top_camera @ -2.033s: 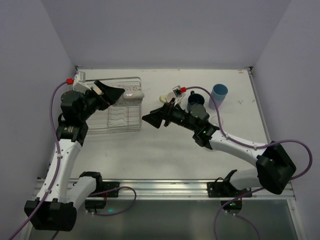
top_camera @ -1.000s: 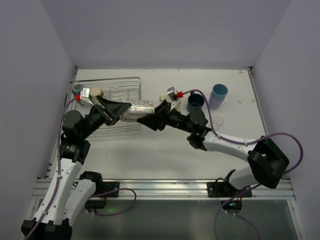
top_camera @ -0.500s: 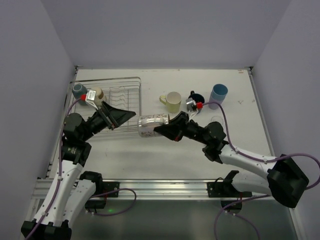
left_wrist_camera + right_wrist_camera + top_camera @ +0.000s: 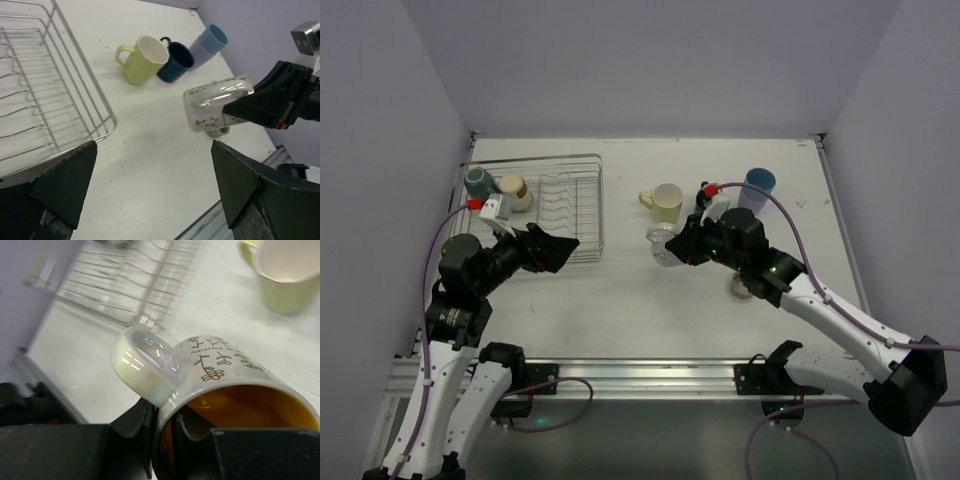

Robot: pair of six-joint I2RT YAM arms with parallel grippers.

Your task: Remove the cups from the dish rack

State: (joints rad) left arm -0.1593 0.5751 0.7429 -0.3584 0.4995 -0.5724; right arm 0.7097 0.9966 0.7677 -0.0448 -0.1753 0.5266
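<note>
Right end effector (image 4: 685, 248) gripped flowered white mug (image 4: 210, 375) by its rim, tilted above bench (image 4: 620, 290). Left end effector (image 4: 150, 175) was wide apart, empty, beside dish rack (image 4: 82, 60).

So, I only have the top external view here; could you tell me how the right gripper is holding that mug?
Observer: By the rim. The right wrist view shows the right gripper with one finger inside the mug and the other outside, beside the handle.
Operator: Thank you. Is the mug upright?
Observer: No. In the left wrist view it lies on its side, with its base pointing away from the gripper.
Operator: And is the left gripper carrying anything?
Observer: No. Its own wrist view shows the left gripper open, with nothing between the fingers.
</note>
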